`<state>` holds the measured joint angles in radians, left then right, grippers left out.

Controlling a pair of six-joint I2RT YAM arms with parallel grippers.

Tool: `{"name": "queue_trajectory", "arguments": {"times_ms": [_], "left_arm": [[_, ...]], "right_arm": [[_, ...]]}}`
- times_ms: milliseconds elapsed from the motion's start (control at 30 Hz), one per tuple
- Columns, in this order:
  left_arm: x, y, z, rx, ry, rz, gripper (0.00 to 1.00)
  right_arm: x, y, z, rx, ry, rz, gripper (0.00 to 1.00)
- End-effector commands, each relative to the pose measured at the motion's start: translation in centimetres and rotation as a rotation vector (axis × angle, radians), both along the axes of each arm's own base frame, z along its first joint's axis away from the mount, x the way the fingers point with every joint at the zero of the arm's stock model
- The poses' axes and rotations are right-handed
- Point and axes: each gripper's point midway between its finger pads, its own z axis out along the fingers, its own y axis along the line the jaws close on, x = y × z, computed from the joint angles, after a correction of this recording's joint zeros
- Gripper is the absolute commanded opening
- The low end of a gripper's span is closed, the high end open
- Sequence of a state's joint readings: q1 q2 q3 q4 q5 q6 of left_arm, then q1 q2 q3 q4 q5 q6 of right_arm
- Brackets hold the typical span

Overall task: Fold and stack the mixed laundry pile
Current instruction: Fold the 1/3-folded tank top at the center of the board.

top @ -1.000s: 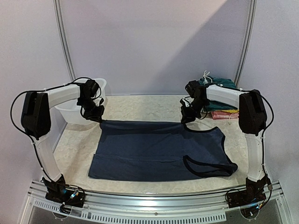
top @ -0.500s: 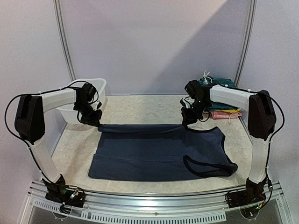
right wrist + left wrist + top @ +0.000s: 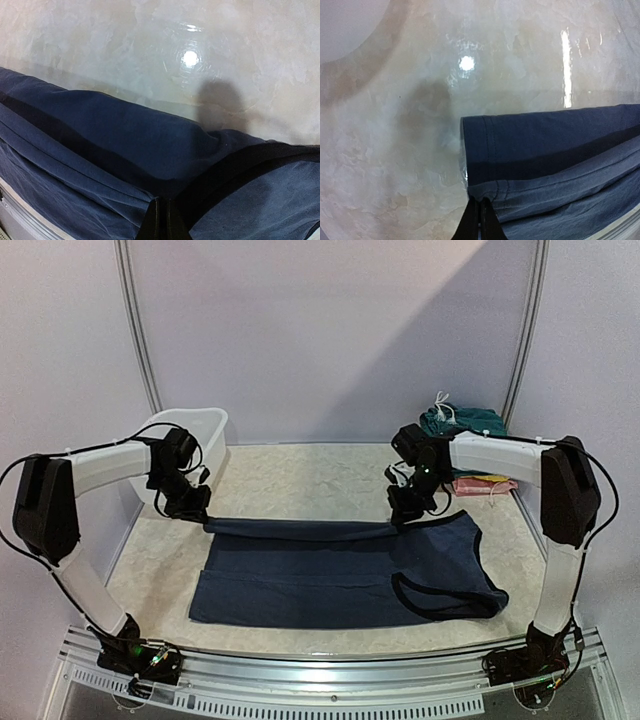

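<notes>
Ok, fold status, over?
On navy top far edge, both shut: left gripper, right gripper. Edge raised, curled forward. Nothing blocking; white tub, folded stack off to the sides.

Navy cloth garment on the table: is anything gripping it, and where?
Yes. The navy sleeveless cloth top is pinched along its far edge: left gripper at the hemmed corner, right gripper where the dark trim starts.

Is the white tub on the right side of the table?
No, the white tub stands at the far left corner, while folded clothes lie at the far right.
</notes>
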<state>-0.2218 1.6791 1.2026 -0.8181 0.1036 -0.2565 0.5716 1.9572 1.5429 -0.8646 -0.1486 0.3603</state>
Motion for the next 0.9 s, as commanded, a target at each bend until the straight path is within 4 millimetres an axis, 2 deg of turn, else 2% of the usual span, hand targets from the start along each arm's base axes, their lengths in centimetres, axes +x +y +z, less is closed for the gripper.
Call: {"name": "queue_trajectory", "arguments": {"times_ms": [0,267,533,733,867], "left_arm": [[-1.0,0.3,0.2,-0.007,-0.011,0.025,0.00],[-2.5,0.4,-1.4,-0.001,0.022,0.042,0.00],[-3.5,0.4,-3.2,0.009,0.057,0.063,0.00],[-4.4,0.8,-4.2,0.024,0.078,0.094,0.04],[-5.3,1.0,-4.3,0.016,0.082,0.125,0.12]], "right_arm": [[-0.4,-0.9,0.9,-0.016,-0.027,-0.034,0.00],[-1.6,-0.7,-0.9,-0.011,0.010,-0.037,0.00],[-3.2,-0.7,-4.5,-0.029,0.090,-0.030,0.00],[-4.4,-1.0,-6.0,-0.039,0.142,-0.033,0.02],[-5.4,-1.5,-6.4,-0.050,0.170,-0.035,0.05]]}}
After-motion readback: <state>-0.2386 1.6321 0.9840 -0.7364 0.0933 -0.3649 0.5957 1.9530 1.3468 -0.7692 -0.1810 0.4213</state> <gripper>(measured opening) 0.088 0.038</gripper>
